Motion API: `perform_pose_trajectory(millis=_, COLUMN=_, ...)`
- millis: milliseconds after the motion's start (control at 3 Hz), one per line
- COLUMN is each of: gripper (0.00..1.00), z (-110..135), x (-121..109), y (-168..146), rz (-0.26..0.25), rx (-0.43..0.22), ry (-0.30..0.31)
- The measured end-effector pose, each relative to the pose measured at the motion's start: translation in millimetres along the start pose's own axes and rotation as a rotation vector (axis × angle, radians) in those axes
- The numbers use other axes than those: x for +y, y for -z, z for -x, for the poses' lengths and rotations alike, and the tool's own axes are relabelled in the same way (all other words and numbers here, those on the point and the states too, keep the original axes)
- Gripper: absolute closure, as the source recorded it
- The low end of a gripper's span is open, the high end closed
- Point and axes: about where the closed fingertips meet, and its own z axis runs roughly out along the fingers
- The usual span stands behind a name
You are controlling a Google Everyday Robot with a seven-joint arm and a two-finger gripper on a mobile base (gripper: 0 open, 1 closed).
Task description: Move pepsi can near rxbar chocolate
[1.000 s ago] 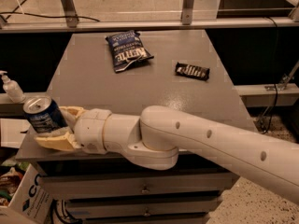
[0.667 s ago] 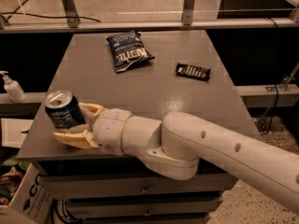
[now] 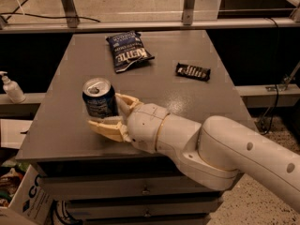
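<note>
My gripper (image 3: 109, 114) is clamped on the can (image 3: 99, 102) near the front edge of the table (image 3: 197, 102), well apart from the rxbar (image 3: 192, 71) farther back, so I judge the grasp done and the carry and placement left

My hand (image 3: 104, 111) sits over the near left of the surface (image 3: 187, 102), clasped round the pepsi can (image 3: 98, 95), and that blocks a good deal. The near finger covers the can's bottom rim, so I cannot tell whether the can rests on the surface or hangs just above it. The far finger's tip goes behind the can. The arm (image 3: 234, 149) hides the surface's near right corner and runs out of the picture at the right edge. The white lettering on the rxbar chocolate (image 3: 192, 71) is too small for me to read. At the lower left, a cardboard box (image 3: 21, 200) is cut off by the edge.
</note>
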Motion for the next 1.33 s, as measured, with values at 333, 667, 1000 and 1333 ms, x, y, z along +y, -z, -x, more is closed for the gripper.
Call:
perform_pose_trajectory(millis=333, gripper=1.0, z=0.0, x=0.1, y=0.0, rz=0.0, rx=0.0, ry=0.0)
perform_pose_trajectory(millis=667, gripper=1.0, z=-0.9, x=-11.5, y=8.4, rz=-0.055, rx=0.006, ry=0.026)
perform_pose_trajectory(millis=1000, gripper=1.0, z=1.3, x=-45.2, y=25.6, rz=-0.148, rx=0.012, ry=0.07)
perform_pose_trajectory(millis=1333, gripper=1.0, z=8.7, x=-92.4, y=51.2, rz=-0.259, rx=0.005, ry=0.103)
